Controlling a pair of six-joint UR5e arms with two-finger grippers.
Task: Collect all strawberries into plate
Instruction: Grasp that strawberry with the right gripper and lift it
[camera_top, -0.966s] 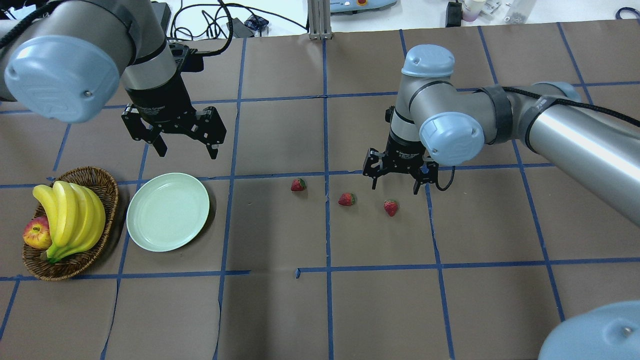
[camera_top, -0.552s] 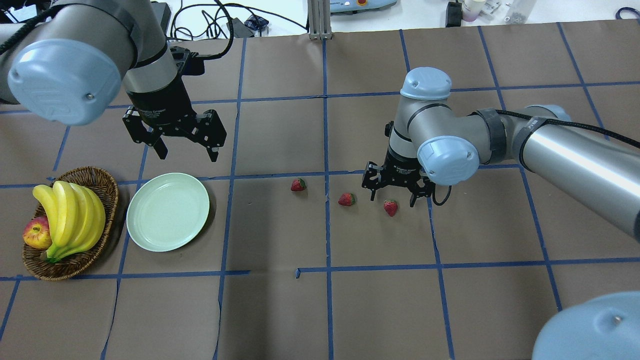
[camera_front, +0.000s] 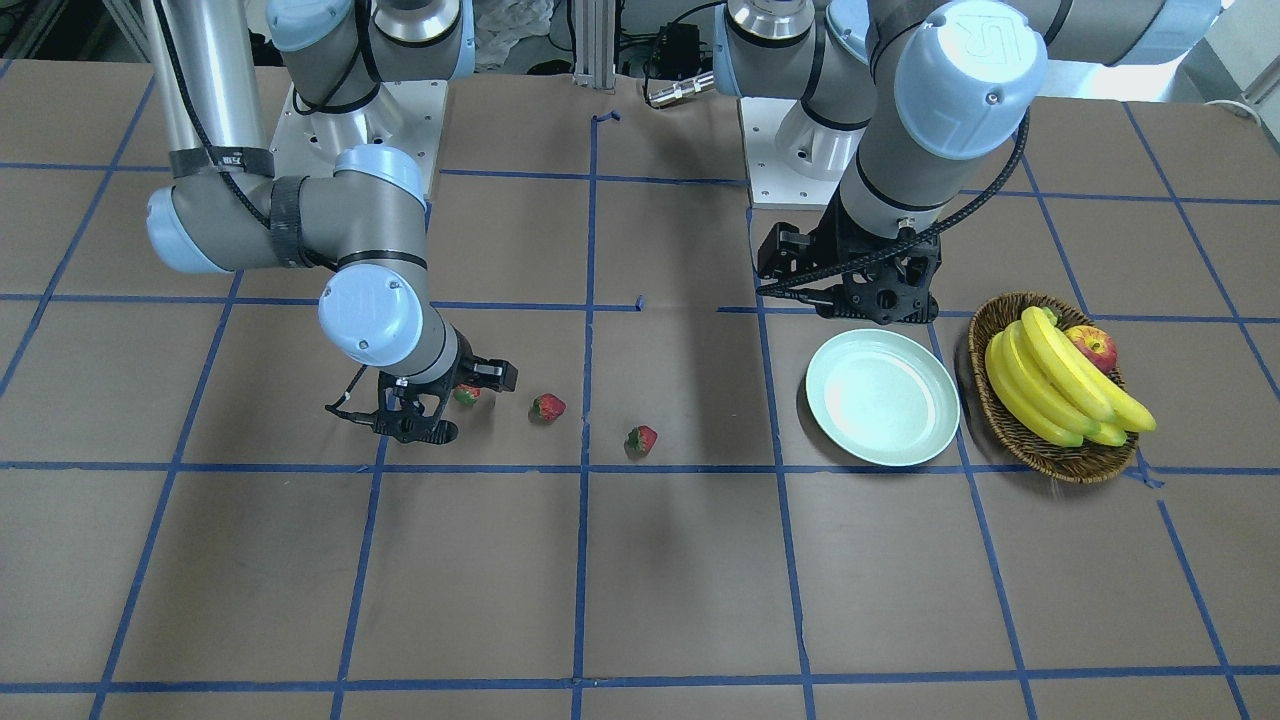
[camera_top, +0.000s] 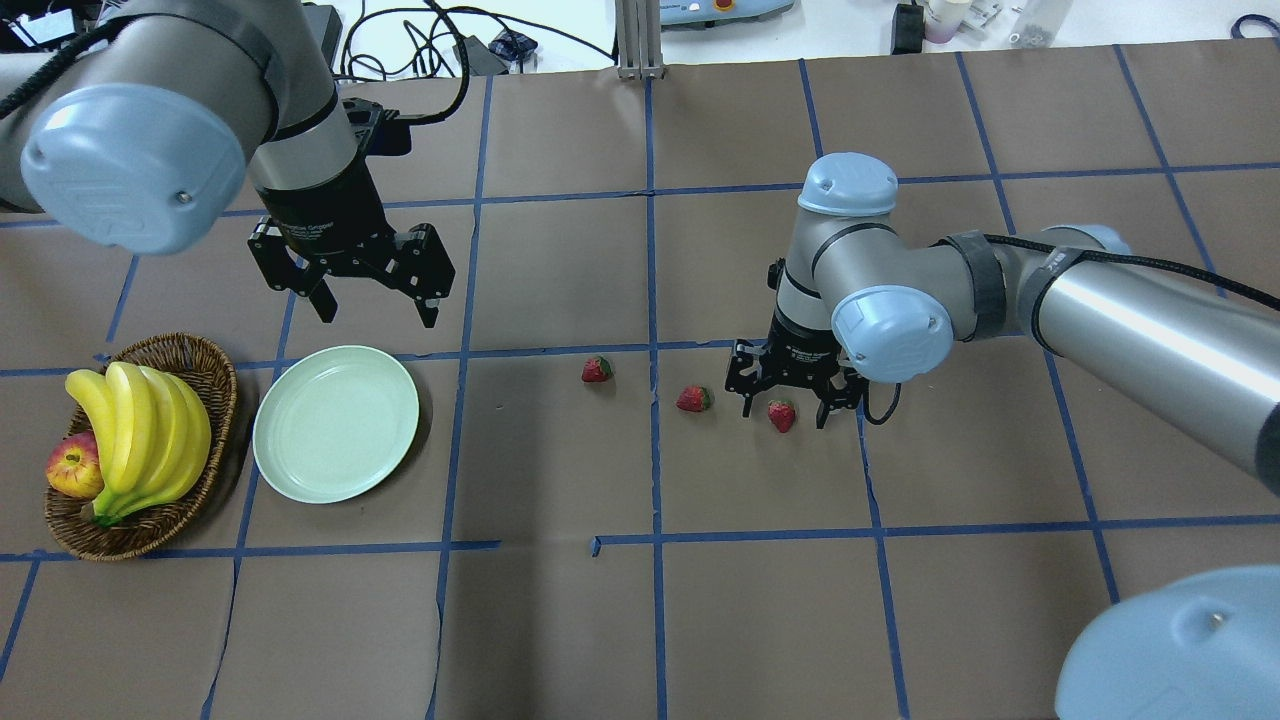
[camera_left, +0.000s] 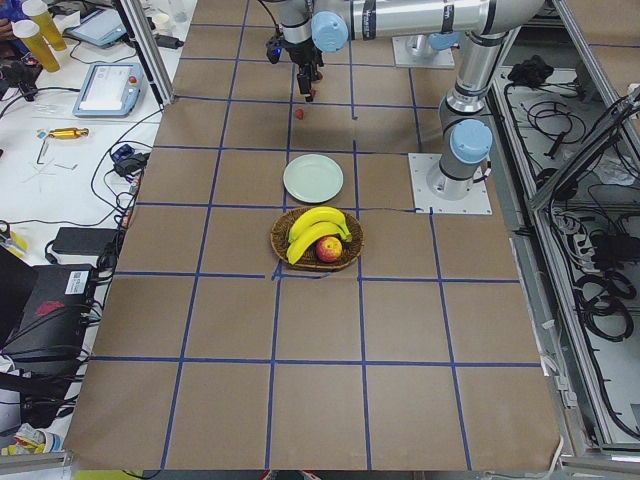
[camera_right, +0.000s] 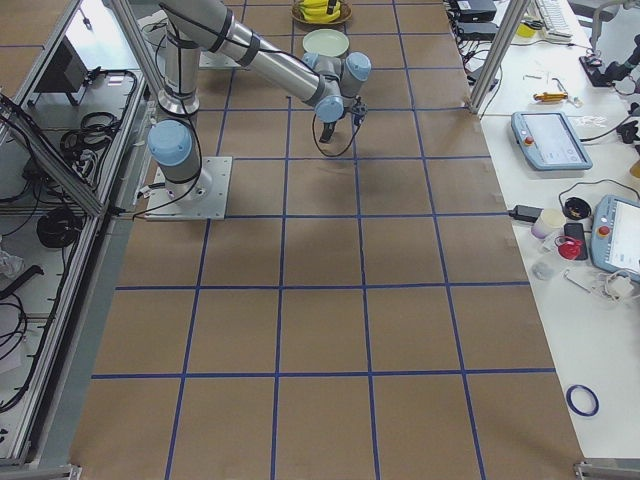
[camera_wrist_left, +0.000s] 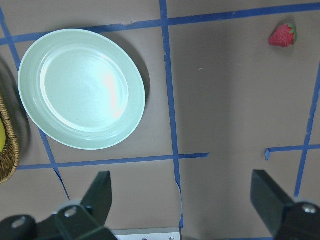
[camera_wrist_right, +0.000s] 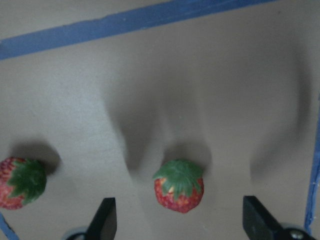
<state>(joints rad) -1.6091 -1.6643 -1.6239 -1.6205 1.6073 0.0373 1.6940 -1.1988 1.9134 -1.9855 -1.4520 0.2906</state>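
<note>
While right gripper (camera_top: 783, 410) straddles tiny red toy strawberry (camera_top: 782, 415) centre-right, jaws apart: likely light, hard, slick; pinch mid-body, below leaves. Left gripper (camera_top: 377, 312) spread, upper left.

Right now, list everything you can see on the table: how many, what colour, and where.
table: one, brown cover with a blue tape grid, under everything.
plate: one, pale mint green, empty, on the robot's left side.
basket: one, brown wicker, beside the plate, farther left.
bananas: one bunch, yellow, in the basket.
apple: one, red-yellow, in the basket beside the bananas.
strawberries: three, red with green tops, in a row on the table to the robot's right of the plate.
left gripper: one, black, open, raised above the table near the plate.
right gripper: one, black, open, lowered around the strawberry farthest from the plate.
</note>
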